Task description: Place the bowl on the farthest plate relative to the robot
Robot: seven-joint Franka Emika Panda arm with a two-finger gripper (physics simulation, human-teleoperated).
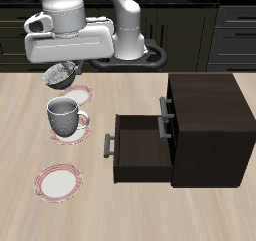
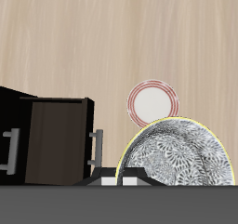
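Observation:
My gripper (image 1: 57,69) is shut on the rim of the bowl (image 1: 59,77), a small speckled bowl held tilted in the air above the back part of the table. The wrist view shows the bowl (image 2: 181,158) close up with its patterned inside facing the camera, gripper (image 2: 124,178) on its edge. Three red-rimmed white plates lie in a row: one (image 1: 86,89) just under the bowl, one (image 1: 82,121) beneath a grey mug, and the farthest plate (image 1: 58,182), empty, near the table's front edge. An empty plate (image 2: 153,102) shows beyond the bowl in the wrist view.
A grey ribbed mug (image 1: 63,116) stands on the middle plate, directly between the bowl and the front plate. A dark wooden cabinet (image 1: 205,115) stands beside the plates, its drawer (image 1: 140,145) pulled open toward them; drawer (image 2: 60,139) also in the wrist view.

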